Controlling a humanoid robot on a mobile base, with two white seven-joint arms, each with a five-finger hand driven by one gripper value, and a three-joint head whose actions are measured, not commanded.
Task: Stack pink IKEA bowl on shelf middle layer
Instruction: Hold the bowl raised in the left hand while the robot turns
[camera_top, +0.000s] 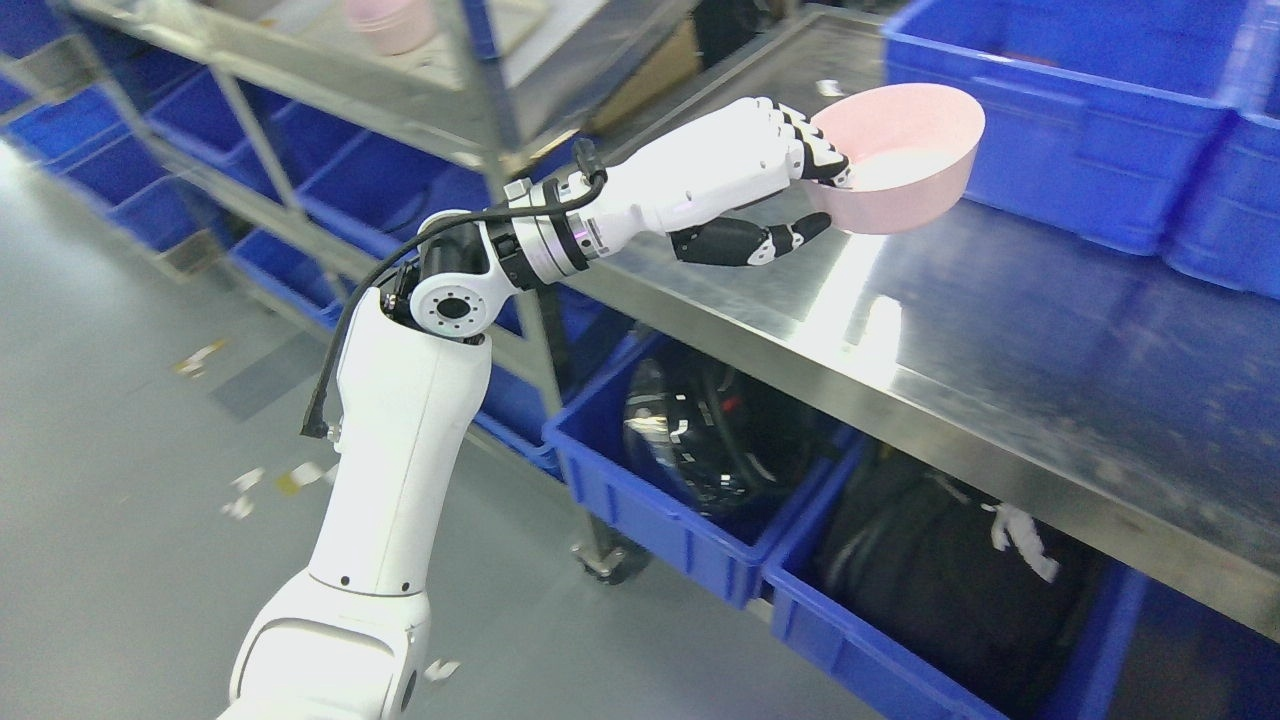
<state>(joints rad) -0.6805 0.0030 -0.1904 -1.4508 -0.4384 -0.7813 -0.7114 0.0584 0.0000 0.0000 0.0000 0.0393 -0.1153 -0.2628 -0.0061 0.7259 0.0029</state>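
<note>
**A:** Any brand, label or writing you can read?

**B:** None that I can make out. The scraps of paper (245, 490) on the grey floor are too small to read, and so is the small scrap far back on the table.

**A:** Then take me across from the left.

**B:** Far left, a metal shelf rack (300, 95) with blue bins (120, 150) under it; on its upper level a second pink bowl (392, 22) sits blurred at the top edge. Next, the left arm rises from the lower left, a black cable running along it.

**A:** And its hand?

**B:** The left hand (760, 170) grips the pink bowl (900, 155) at its near rim, fingers (815, 150) over the edge and thumb under the wall. The bowl is tilted, its opening facing up and towards the camera, held well above the steel table (1000, 330).

**A:** What surrounds it?

**B:** Behind and right of the bowl stand large blue crates (1080, 110) on the table, close to it. Under the table, blue bins (680, 520) hold dark gear: black cables in one, a black bag in the next. The rack's upright post (490, 90) stands between the bowl and the shelf.
</note>
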